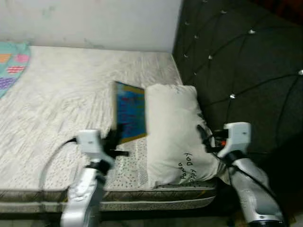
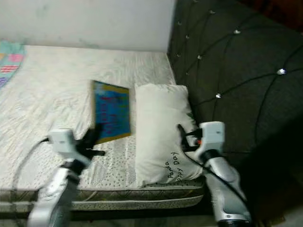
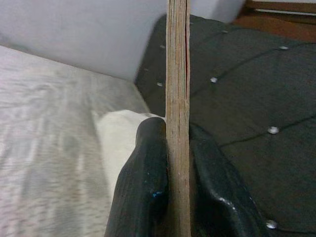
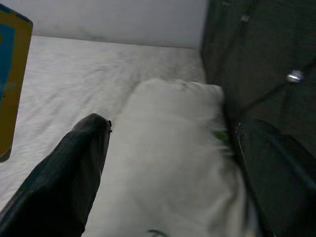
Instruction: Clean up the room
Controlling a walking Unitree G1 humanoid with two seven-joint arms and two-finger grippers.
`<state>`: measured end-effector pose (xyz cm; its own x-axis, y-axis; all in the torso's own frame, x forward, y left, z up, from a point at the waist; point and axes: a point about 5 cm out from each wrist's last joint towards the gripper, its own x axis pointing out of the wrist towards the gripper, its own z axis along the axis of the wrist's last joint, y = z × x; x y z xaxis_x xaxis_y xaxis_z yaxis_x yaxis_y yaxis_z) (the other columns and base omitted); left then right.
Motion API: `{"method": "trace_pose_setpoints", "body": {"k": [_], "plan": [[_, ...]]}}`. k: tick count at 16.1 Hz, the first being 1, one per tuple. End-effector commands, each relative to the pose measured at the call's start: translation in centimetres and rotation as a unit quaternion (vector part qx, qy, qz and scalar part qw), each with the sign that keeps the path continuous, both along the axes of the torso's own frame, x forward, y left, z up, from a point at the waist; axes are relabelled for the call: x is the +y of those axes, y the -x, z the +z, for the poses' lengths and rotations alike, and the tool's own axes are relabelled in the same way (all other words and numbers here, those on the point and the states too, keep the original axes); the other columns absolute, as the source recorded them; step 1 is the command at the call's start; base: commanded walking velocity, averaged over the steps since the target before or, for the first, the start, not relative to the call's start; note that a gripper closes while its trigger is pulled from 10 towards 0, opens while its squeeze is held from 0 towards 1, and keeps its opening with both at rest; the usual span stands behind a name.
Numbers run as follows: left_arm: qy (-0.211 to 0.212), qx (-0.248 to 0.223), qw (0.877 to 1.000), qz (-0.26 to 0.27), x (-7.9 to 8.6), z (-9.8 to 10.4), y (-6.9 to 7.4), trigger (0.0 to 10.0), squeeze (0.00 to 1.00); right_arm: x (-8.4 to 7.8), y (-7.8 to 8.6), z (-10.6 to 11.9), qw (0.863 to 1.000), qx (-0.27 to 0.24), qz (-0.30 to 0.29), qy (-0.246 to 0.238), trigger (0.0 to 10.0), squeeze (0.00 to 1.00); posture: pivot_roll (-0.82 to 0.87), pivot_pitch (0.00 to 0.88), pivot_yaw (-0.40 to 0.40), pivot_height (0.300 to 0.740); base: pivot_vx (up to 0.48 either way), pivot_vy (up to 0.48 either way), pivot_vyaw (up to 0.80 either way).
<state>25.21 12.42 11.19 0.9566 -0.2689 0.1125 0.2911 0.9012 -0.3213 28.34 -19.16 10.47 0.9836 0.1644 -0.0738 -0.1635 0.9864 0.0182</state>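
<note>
A bed (image 1: 61, 94) with a pale, speckled sheet runs up to a plain white wall (image 1: 94, 21). A dark tufted headboard (image 1: 246, 61), studded with shiny buttons, stands along its right side. At the far left lies what looks like a patterned teal blanket (image 1: 12, 61).

Blue book (image 1: 130, 113) with yellow-tan border, thin, page edges showing, clamped edge-on between the left fingers (image 3: 143, 187) and standing upright on its edge over the bed (image 1: 61, 90), its far side just beside the pillow. White pillow (image 1: 175, 132), plump, dark handwriting near its front end, lies lengthwise on the white mattress against the dark tufted headboard (image 1: 246, 61); the right fingers (image 4: 74, 173) spread wide with both above its right edge, the book well off the outer side of one finger.
</note>
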Motion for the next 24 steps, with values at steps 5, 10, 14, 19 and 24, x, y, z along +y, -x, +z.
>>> {"method": "trace_pose_setpoints", "body": {"k": [5, 10, 14, 19, 24], "plan": [[-0.001, -0.012, 1.0, 0.018, 0.71, 0.7, -0.19, 10.0, 0.0, 0.48, -0.18, 0.24, 1.0, -0.004, 0.01, 0.001, 10.0, 0.0, -0.06, 0.012, -0.029, 0.74, 0.0, 0.0, 0.0], [0.0, -0.004, 1.0, 0.022, 0.69, 0.47, -0.17, 10.0, 0.0, 0.46, -0.2, 0.18, 1.0, -0.003, 0.011, 0.001, 10.0, 0.0, -0.07, 0.011, -0.032, 0.74, 0.0, 0.0, 0.0], [0.001, -0.014, 1.0, 0.006, 0.28, 0.68, -0.04, 10.0, 0.0, 0.49, -0.31, 0.23, 1.0, -0.003, 0.015, 0.003, 10.0, 0.0, -0.07, 0.007, -0.034, 0.74, 0.078, -0.065, -0.69], [0.001, -0.013, 1.0, 0.006, 0.27, 0.67, 0.03, 10.0, 0.0, 0.49, -0.28, 0.25, 1.0, -0.003, 0.015, 0.004, 10.0, 0.0, -0.07, 0.015, -0.035, 0.74, 0.367, -0.261, 0.0], [0.001, 0.005, 1.0, 0.026, 0.75, 0.28, -0.15, 10.0, 0.0, 0.45, -0.2, 0.09, 1.0, -0.001, 0.013, 0.006, 10.0, 0.0, -0.06, 0.021, -0.034, 0.74, 0.123, -0.053, 0.0]]}}
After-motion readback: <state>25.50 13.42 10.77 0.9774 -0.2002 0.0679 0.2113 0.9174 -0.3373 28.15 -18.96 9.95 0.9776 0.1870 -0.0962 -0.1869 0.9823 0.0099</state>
